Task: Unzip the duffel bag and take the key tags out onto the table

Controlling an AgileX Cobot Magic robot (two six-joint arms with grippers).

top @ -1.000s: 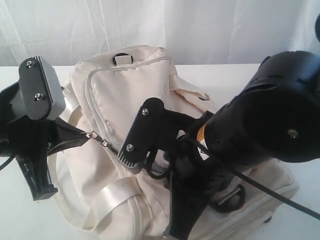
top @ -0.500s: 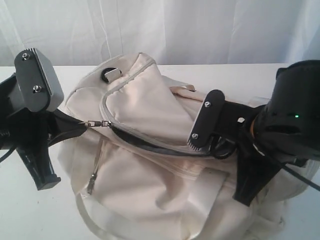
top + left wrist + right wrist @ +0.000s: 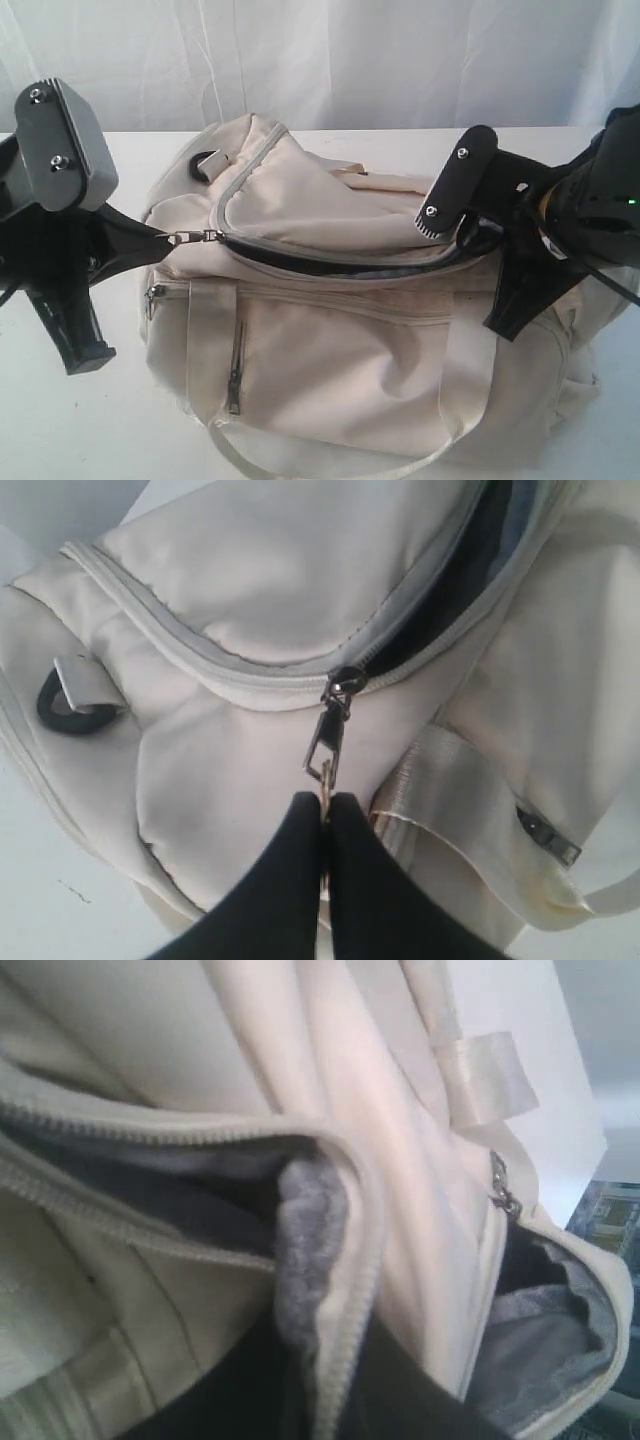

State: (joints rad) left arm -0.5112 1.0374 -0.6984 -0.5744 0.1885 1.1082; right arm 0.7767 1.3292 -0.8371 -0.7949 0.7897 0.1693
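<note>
The duffel bag [image 3: 340, 370] lay mid-table [image 3: 80, 420], its top zipper standing partly open on dark lining. At the bag's left end, the left gripper [image 3: 325, 820] was pinched tight on the zipper pull [image 3: 327, 742]. At the right end, the right gripper [image 3: 325, 1380], closed, seemed to clamp the opening's zippered edge.

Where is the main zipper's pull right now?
In the exterior view the zipper pull sits at the left end of the open zip on the duffel bag, pinched by the left gripper, below the black D-ring.
</note>
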